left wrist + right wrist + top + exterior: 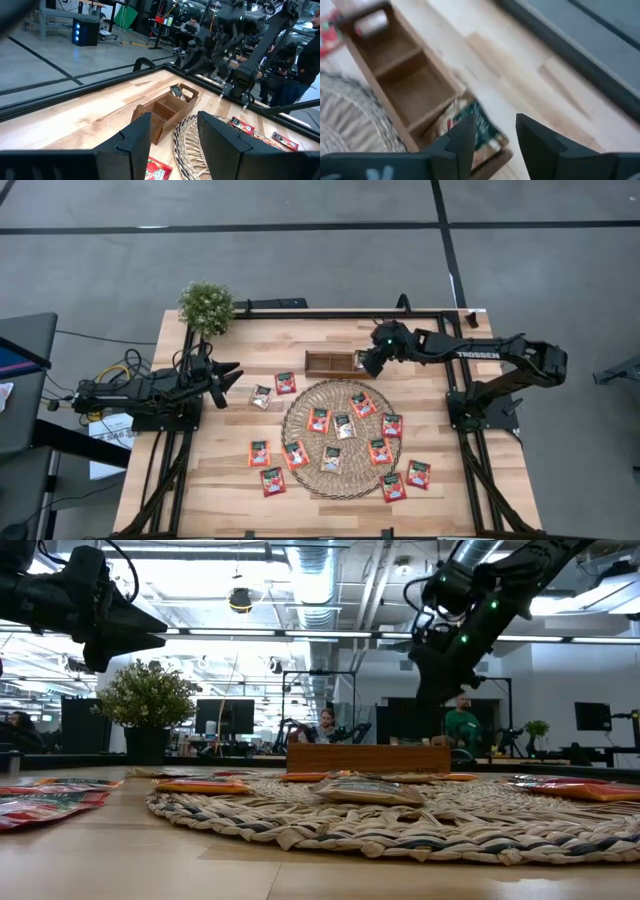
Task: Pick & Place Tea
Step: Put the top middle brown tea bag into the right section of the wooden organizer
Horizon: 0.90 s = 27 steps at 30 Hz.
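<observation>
A small wooden tray [325, 363] stands beyond the round woven mat [300, 412]. One tea sachet [472, 125] lies tilted in the tray's right end compartment. My right gripper [495, 135] hovers open just above it, slanting down, and its fingers do not touch it. Several red-orange sachets [343, 425] lie flat on the mat. Others [272, 480] lie on the table around it. My left gripper [228, 375] waits open and level at the table's left side.
A potted plant [206, 305] stands at the far left corner. The tray's other compartments [402, 60] show no sachets. Black frame rails [320, 313] run along the table's far edge and sides. People and desks show in the room beyond the table.
</observation>
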### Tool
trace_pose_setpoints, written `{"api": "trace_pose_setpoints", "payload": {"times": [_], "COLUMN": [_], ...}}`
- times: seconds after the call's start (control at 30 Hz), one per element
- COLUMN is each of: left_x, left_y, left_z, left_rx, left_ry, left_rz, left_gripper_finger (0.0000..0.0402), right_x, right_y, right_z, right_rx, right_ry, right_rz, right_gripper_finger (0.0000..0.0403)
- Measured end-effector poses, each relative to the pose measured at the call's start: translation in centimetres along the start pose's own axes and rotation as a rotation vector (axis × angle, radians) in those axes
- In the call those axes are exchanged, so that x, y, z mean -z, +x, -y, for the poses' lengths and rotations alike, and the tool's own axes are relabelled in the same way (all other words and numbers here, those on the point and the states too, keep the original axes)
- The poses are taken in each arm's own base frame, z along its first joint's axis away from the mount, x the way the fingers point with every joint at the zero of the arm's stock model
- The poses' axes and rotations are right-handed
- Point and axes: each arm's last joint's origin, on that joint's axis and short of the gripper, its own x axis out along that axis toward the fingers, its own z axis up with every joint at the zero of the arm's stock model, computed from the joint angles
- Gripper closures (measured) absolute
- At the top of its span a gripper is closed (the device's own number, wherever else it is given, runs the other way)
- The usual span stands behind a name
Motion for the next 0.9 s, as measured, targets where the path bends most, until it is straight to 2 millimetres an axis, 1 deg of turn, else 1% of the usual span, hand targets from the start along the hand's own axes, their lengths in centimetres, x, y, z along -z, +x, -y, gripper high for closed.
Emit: {"api": "trace_pose_setpoints", "payload": {"times": [0.07,0.13,0.27,0.37,0.47,0.57,0.67,0.8,0.9], "left_x": [0.0,0.0,0.0,0.0,0.0,0.0,0.0,0.0,0.0], "left_y": [0.0,0.0,0.0,0.0,0.0,0.0,0.0,0.0,0.0], "left_z": [0.0,0.0,0.0,0.0,0.0,0.0,0.0,0.0,0.0], "left_rx": [0.000,0.000,0.000,0.000,0.000,0.000,0.000,-0.001,0.000], "left_ry": [0.000,0.000,0.001,0.001,0.001,0.001,-0.001,-0.001,-0.002], "left_rz": [0.000,0.000,0.000,-0.001,-0.001,-0.001,-0.001,0.000,0.000], "left_gripper_finger": [0.0250,0.0250,0.0250,0.0250,0.0250,0.0250,0.0250,0.0250,0.0250], "right_x": [-1.1,-2.0,-2.9,-2.5,-1.4,-0.3,0.7,2.0,2.8], "right_y": [-1.2,-2.9,-6.6,-8.9,-10.5,-11.2,-11.4,-11.0,-10.1], "right_z": [0.0,-0.2,-1.1,-2.3,-3.9,-5.6,-7.7,-10.0,-11.3], "right_rx": [-0.012,-0.051,-0.233,-0.410,-0.497,-0.543,-0.586,-0.612,-0.603], "right_ry": [0.009,0.008,0.029,0.099,0.128,0.137,0.123,0.049,-0.012], "right_rz": [0.050,0.089,0.115,0.105,0.037,-0.045,-0.116,-0.191,-0.240], "right_gripper_finger": [0.0261,0.0259,0.0257,0.0259,0.0261,0.0261,0.0259,0.0260,0.0263]}}
